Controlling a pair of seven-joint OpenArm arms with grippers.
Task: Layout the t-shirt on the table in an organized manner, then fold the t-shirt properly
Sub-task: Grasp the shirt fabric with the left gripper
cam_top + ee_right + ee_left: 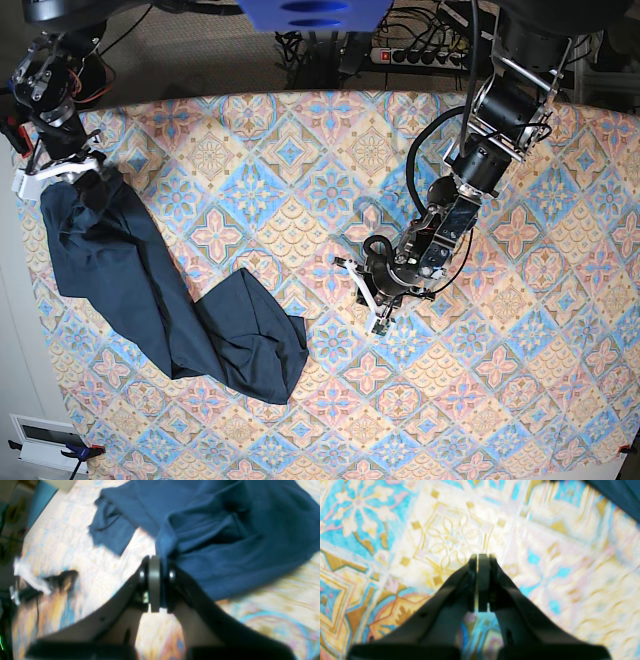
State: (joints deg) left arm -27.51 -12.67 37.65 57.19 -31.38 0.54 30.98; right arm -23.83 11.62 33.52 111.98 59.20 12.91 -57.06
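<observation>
The t-shirt (150, 290) is soft, light and limp: it hangs from my right fingers (62, 170) at the upper left of the base view and trails down and right in a long crumpled band across the patterned surface (480, 400), ending in a bunched heap left of centre. It will drape, twist and slide on itself rather than hold a shape, so I judge a hem corner, shoulder seam or sleeve edge the sensible place to pinch it, with two holds kept well apart to spread it flat.

My right fingers (155, 580) are closed on a fold of the navy cloth. My left fingers (481, 580) are pressed together on nothing, over bare tiles, with only a sliver of the shirt at that frame's top right corner.

The base view alone gives the garment's whole run and the gap between it and my left fingers (378, 305). The right wrist view alone shows the pinch itself and a sleeve lying at its upper left.
</observation>
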